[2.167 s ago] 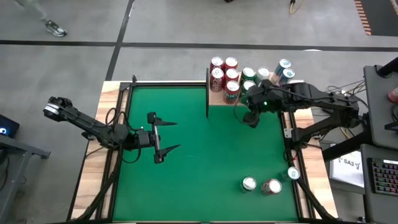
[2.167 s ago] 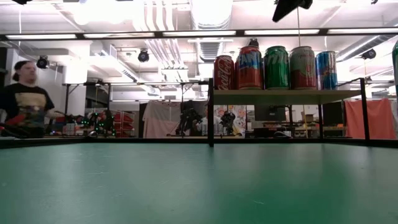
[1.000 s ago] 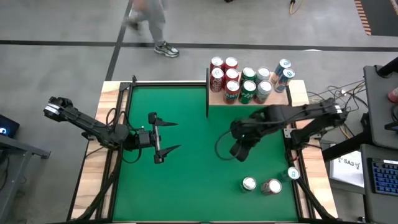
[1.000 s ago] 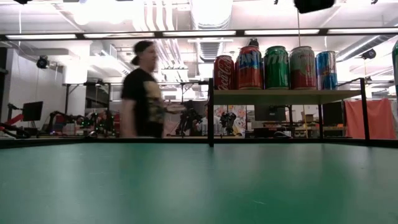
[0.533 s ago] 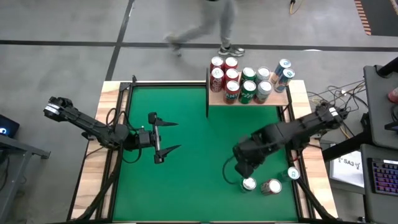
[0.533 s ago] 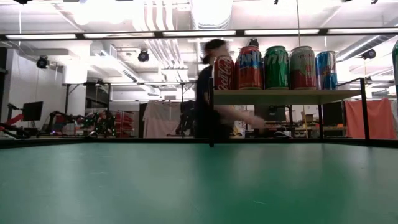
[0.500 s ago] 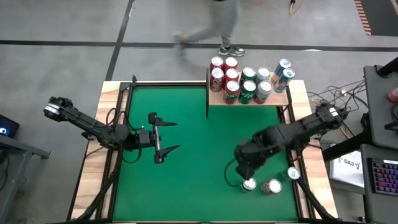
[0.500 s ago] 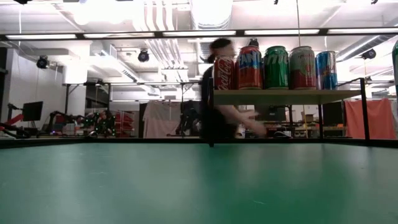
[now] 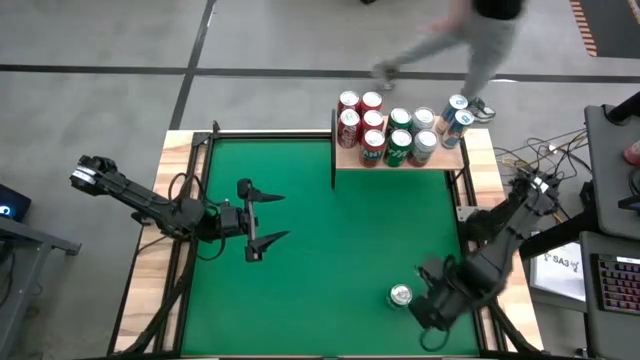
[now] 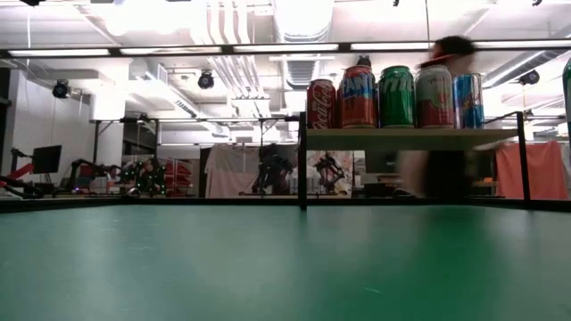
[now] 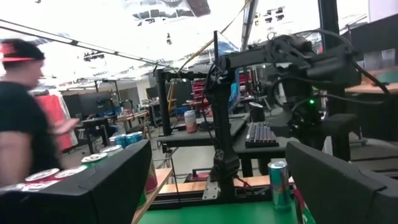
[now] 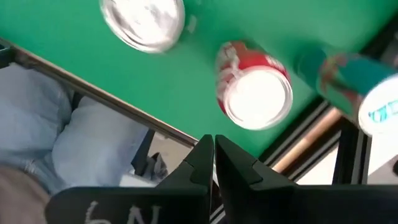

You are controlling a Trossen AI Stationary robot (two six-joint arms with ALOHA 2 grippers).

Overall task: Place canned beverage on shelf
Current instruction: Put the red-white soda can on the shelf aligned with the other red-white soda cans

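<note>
The shelf [image 9: 452,160] [image 10: 410,139], a light-wood board on black posts, stands at the table's far right edge with several cans upright on it. At the near right corner three cans stand on the green top: a silver-topped can [image 9: 401,295] [image 12: 144,22], a red can [image 12: 255,90] and a teal can [image 12: 364,93] [image 11: 280,183]. My right gripper [image 9: 432,312] [image 12: 214,152] hovers above them, pointing steeply down, shut and empty; its arm hides the red and teal cans from above. At the table's left, my left gripper [image 9: 285,217] waits open.
The table's black near-edge rail [image 12: 93,84] runs just under my right gripper. A person [image 9: 480,30] walks across the floor beyond the far edge, behind the shelf. Bare green top [image 9: 330,250] lies between the two arms.
My right gripper has swung from just in front of the shelf toward the near right corner, sinking a little and rolling about its own line. It now hangs over the three standing cans and has stayed shut. The cans have kept still. A person has walked rightward behind the table.
</note>
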